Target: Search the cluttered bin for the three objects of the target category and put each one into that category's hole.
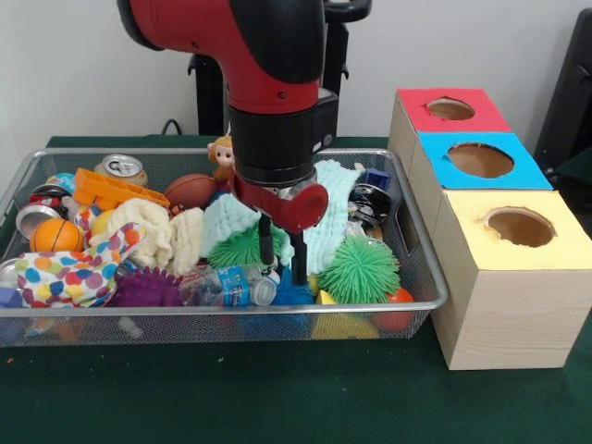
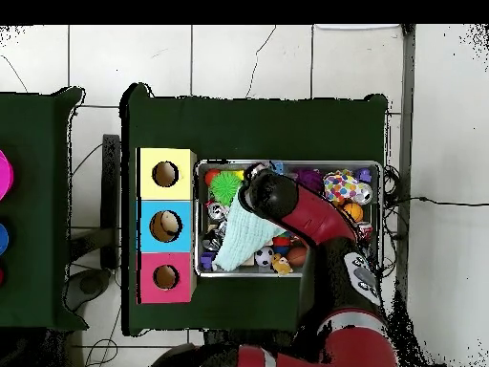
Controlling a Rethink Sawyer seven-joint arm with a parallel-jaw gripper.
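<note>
Where toys crowd wire bin [image 1: 421, 277], end effector [image 1: 282, 264] lowered

Front close, overhead high — shared bin [image 1: 421, 301]

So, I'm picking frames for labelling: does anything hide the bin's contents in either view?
Front view: even lighting, no glare; the hand and its wrist cover the bin's middle. Overhead view: the arm covers much of the bin, and the toys there are small but can still be told apart.
</note>
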